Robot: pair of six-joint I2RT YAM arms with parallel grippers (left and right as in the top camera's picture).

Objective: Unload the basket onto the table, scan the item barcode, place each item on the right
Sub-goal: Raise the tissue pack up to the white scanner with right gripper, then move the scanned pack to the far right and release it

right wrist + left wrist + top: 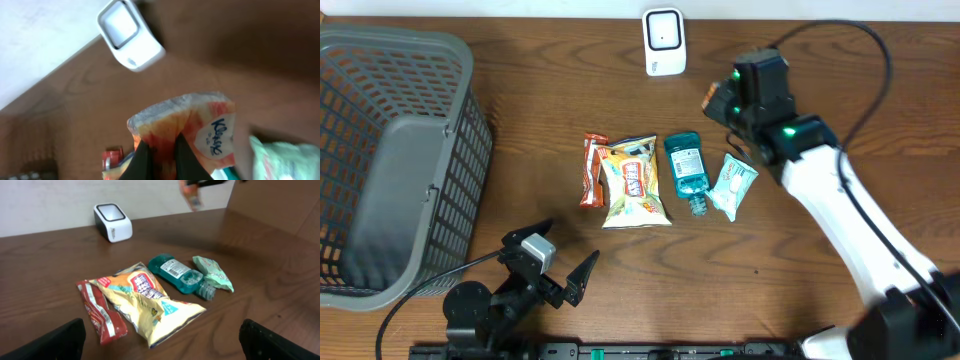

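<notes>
Orange tissue pack (200, 125) pinched tight in the right hand (161, 150), near the white barcode scanner (131, 36). The left hand (560, 265) sits wide open, empty.

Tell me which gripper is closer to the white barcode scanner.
Right. The right gripper, shut on an orange packet, hangs just right of the scanner. The left gripper, open, sits far off, past the chip bag.
</notes>
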